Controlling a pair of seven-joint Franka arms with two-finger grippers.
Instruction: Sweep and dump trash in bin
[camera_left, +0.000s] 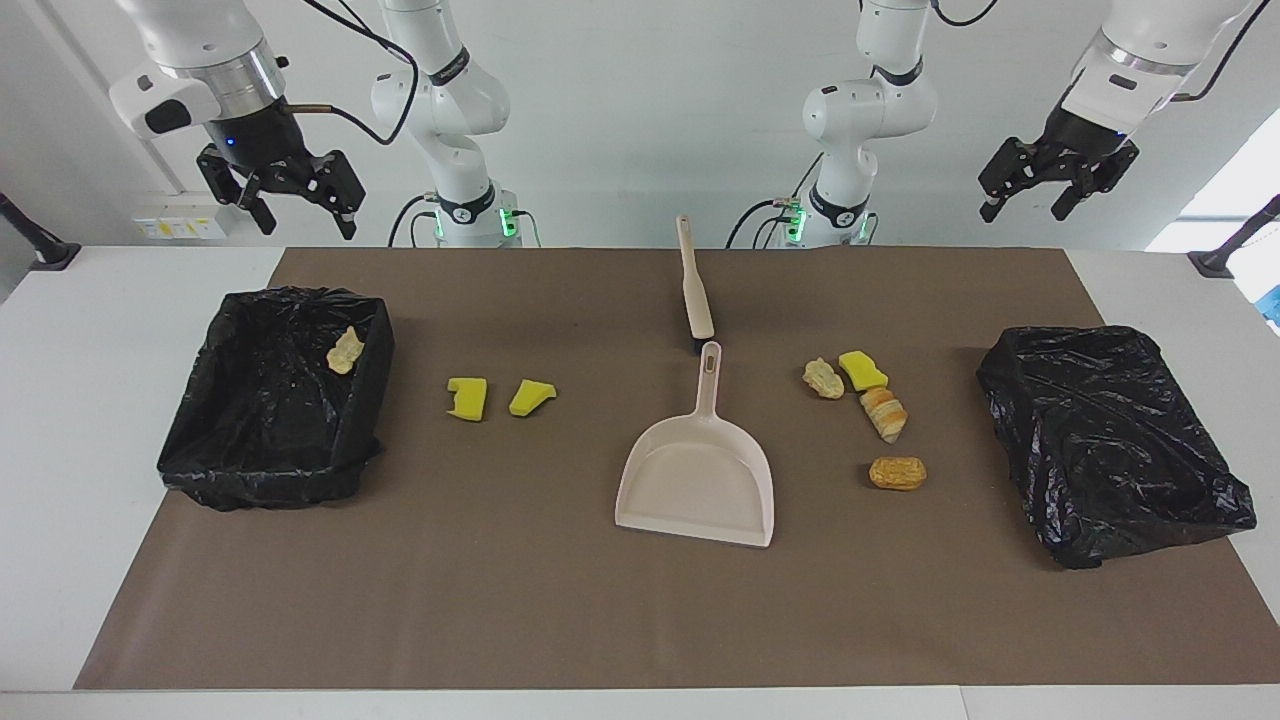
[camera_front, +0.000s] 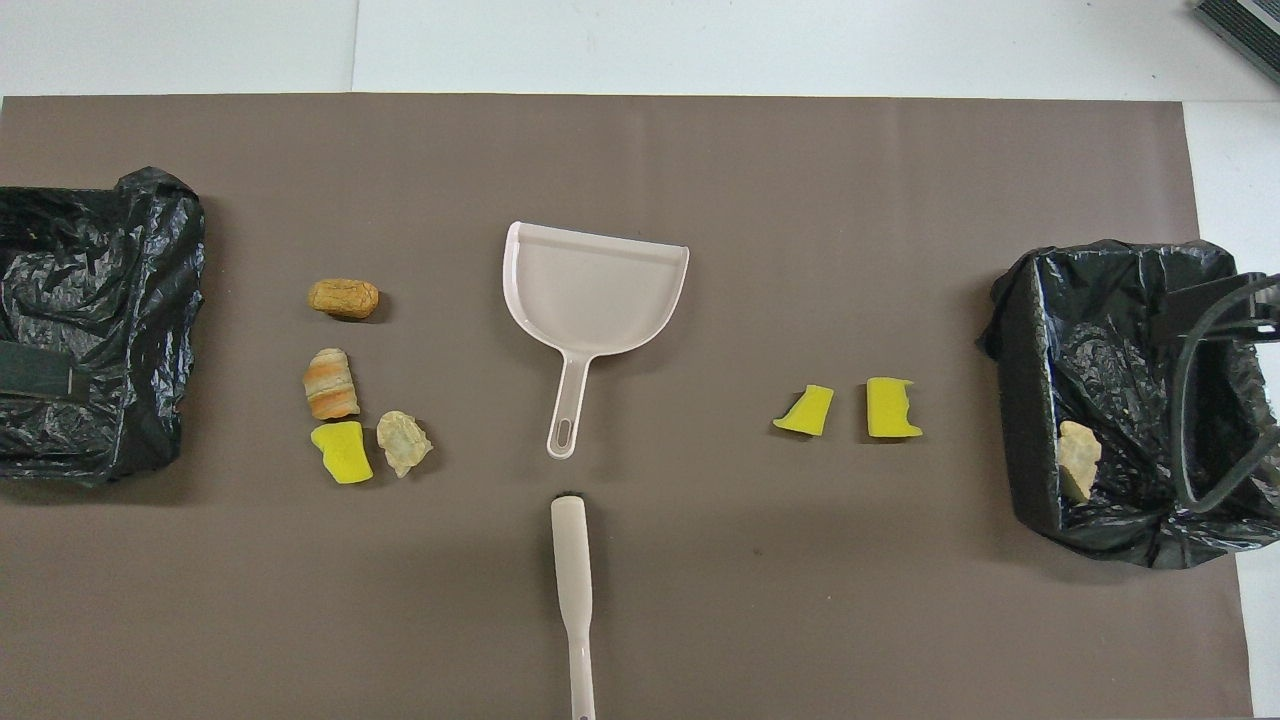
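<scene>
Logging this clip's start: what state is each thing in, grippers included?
Left gripper: open, raised, empty.
Right gripper: open, raised, empty.
Dustpan: flat on mat, empty.
Brush: lying by the dustpan's handle, unheld.
Bin at right arm's end: open, one dumpling inside.
Bin at left arm's end: bag crumpled, contents unseen.
Six trash pieces: loose on mat.
</scene>
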